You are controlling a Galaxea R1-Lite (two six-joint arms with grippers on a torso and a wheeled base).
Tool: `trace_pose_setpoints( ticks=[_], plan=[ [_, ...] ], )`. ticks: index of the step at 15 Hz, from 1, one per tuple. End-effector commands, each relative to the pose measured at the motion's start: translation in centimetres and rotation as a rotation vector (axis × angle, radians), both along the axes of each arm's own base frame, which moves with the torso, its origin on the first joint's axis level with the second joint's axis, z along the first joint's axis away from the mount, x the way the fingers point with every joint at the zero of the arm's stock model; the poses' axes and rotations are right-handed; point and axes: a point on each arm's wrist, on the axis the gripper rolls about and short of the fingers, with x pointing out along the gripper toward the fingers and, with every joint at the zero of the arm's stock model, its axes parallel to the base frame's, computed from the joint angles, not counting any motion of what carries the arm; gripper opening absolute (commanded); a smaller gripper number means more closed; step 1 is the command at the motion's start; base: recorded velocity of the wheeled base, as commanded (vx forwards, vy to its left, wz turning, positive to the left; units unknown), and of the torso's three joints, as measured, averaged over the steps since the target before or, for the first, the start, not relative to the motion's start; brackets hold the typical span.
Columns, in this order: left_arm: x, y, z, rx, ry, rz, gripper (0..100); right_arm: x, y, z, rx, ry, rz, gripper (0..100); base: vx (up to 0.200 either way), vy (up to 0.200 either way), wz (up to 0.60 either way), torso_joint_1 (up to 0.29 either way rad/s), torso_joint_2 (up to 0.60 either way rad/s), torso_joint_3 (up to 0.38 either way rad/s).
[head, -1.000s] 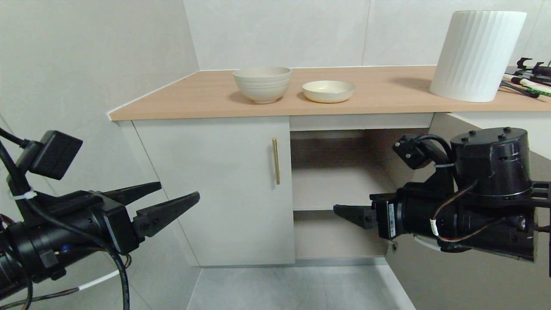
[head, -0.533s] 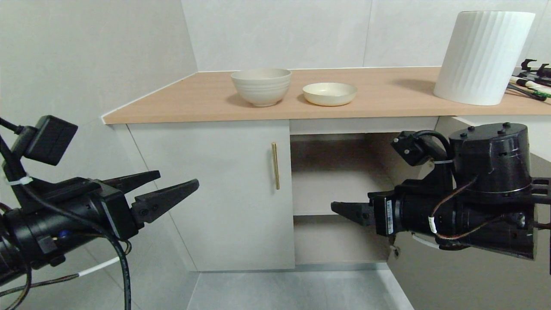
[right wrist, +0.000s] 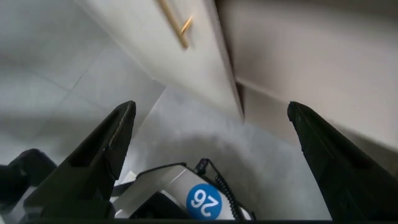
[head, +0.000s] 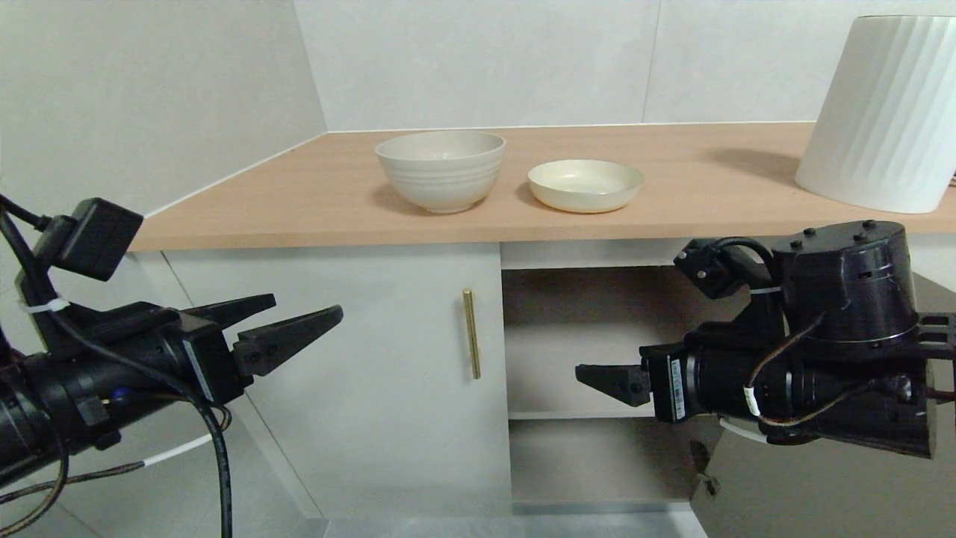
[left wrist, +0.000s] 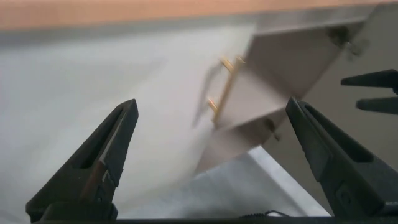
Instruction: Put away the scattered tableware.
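Observation:
A deep cream bowl (head: 441, 170) and a shallow cream dish (head: 585, 184) stand side by side on the wooden counter (head: 314, 202). My left gripper (head: 308, 304) hangs below counter height in front of the closed left cabinet door, open and holding nothing. In the left wrist view, the left gripper (left wrist: 211, 104) has its fingers spread wide toward the brass handle (left wrist: 222, 87). My right gripper (head: 586, 373) points left in front of the open cabinet compartment (head: 582, 344). The right wrist view shows the right gripper (right wrist: 211, 107) open and empty.
A tall white ribbed container (head: 889, 112) stands at the counter's right end. The left cabinet door (head: 358, 373) is closed, with a brass handle (head: 470, 332). The right door (head: 784, 493) is swung open under my right arm. A shelf (head: 553, 415) divides the open compartment.
The whole picture has shifted, with counter and cabinet now lower and larger, so the camera has moved. Both grippers keep the same open pose.

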Motion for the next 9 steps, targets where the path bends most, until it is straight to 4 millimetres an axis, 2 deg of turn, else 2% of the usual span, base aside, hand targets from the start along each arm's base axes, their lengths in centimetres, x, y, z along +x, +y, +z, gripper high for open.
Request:
trace_pose_setpoints(
  ticks=[1,9],
  plan=[
    [0.17,-0.04,-0.13,0.0,0.006,0.001,100,-0.37,-0.21,0.17,0.009,-0.002,0.006,100,0.2,0.0,0.0,0.002,0.0,0.007],
    [-0.08,0.06,0.08,-0.004,0.0,0.003,100,-1.16,-0.31,0.33,0.013,-0.021,0.028,100,0.0,0.0,0.0,0.0,0.0,0.0]
  ],
)
